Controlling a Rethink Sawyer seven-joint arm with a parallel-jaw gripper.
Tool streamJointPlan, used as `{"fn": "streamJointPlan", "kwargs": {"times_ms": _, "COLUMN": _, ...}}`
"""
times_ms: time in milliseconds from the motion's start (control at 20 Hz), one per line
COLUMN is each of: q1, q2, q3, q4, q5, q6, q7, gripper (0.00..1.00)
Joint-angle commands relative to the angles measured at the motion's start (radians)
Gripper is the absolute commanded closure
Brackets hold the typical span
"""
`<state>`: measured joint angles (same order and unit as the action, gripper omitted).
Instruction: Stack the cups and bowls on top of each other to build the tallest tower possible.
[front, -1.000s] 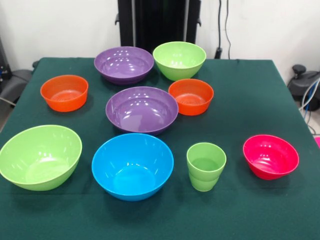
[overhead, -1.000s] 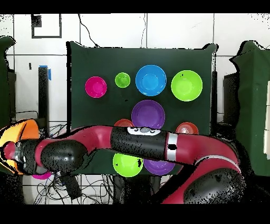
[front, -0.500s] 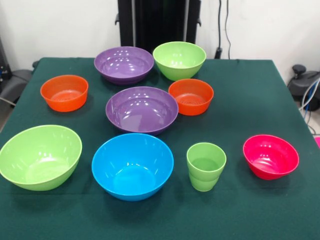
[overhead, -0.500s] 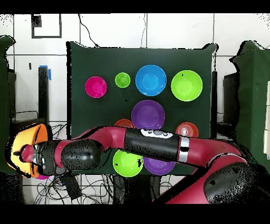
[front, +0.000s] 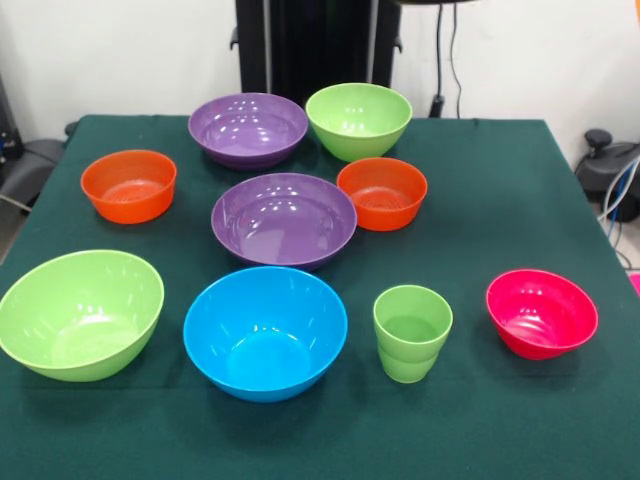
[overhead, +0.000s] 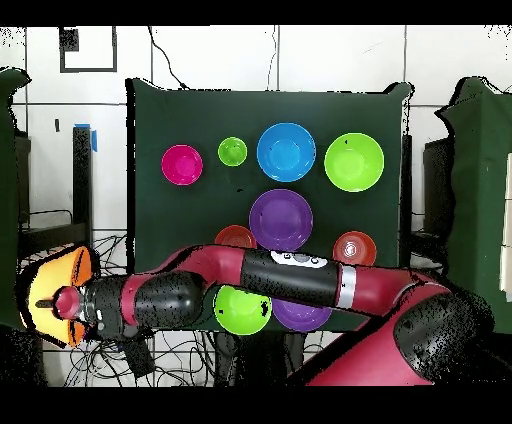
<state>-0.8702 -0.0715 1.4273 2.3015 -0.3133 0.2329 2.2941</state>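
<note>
Reaching sideways past the desk (overhead: 150, 120) edge, the arm (overhead: 290, 280) carries a big orange bowl (overhead: 55, 300); claw (overhead: 70, 302) grip unclear.

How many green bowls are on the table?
2. One lime-green bowl sits at the front view's near left corner; the other lime-green bowl sits at the far side, right of a purple bowl. The small green cup isn't a bowl.

End effector (overhead: 62, 302) buried against large orange bowl (overhead: 60, 278), fingers indistinct; far purple bowl (overhead: 300, 315) arm-covered overhead.
</note>
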Motion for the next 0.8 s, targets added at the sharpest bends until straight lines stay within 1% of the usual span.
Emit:
{"fn": "streamJointPlan", "kwargs": {"times_ms": 50, "q1": -0.037, "q2": 0.153, "q3": -0.163, "q4": -0.019, "q5": -0.164, "q6": 0.150, "q7": -0.249, "gripper": 1.00}}
{"fn": "streamJointPlan", "kwargs": {"times_ms": 200, "q1": -0.075, "q2": 0.191, "q3": -0.229, "q4": -0.044, "q5": -0.232, "q6": 0.184, "q7": -0.294, "gripper": 1.00}}
{"fn": "streamJointPlan", "kwargs": {"times_ms": 350, "q1": -0.113, "q2": 0.225, "q3": -0.259, "q4": -0.066, "q5": -0.270, "q6": 0.236, "q7": -0.341, "gripper": 1.00}}
{"fn": "streamJointPlan", "kwargs": {"times_ms": 550, "q1": -0.152, "q2": 0.260, "q3": -0.271, "q4": -0.085, "q5": -0.296, "q6": 0.291, "q7": -0.376, "gripper": 1.00}}
{"fn": "streamJointPlan", "kwargs": {"times_ms": 800, "q1": -0.180, "q2": 0.309, "q3": -0.288, "q4": -0.114, "q5": -0.325, "q6": 0.331, "q7": -0.418, "gripper": 1.00}}
